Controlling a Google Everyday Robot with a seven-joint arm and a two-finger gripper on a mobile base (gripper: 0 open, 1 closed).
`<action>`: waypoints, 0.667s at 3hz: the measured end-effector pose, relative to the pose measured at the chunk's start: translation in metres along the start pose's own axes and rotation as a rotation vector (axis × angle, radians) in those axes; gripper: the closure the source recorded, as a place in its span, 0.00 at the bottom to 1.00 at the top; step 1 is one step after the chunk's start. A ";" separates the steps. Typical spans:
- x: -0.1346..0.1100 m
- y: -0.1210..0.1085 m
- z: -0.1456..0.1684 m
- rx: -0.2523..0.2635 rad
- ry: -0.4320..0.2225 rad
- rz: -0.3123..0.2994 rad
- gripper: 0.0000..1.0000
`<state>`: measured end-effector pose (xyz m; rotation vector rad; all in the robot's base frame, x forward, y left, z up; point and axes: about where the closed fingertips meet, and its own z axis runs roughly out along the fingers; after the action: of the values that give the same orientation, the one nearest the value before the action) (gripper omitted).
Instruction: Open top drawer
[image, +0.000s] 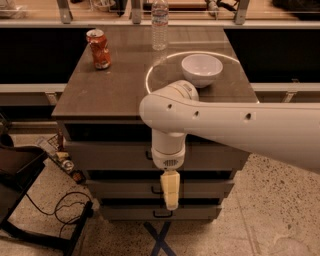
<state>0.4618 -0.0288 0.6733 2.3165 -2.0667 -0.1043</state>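
Note:
The top drawer is the uppermost grey-taupe front of the cabinet, under the brown top. It looks closed, flush with the two drawers below. Its black pull shows only partly at the left edge of my white wrist. My gripper hangs straight down from the wrist in front of the cabinet, its yellowish tip over the middle drawer, below the top drawer's pull. My white arm reaches in from the right and hides the centre of the top drawer front.
On the cabinet top stand a crushed red can, a clear water bottle and a white bowl. The bottom drawer is closed. A dark chair, cables and clutter lie on the floor at left.

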 end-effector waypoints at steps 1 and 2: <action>-0.004 -0.007 0.006 -0.015 0.004 -0.012 0.00; -0.006 -0.012 0.015 -0.028 0.003 -0.017 0.18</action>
<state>0.4715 -0.0215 0.6580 2.3166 -2.0308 -0.1293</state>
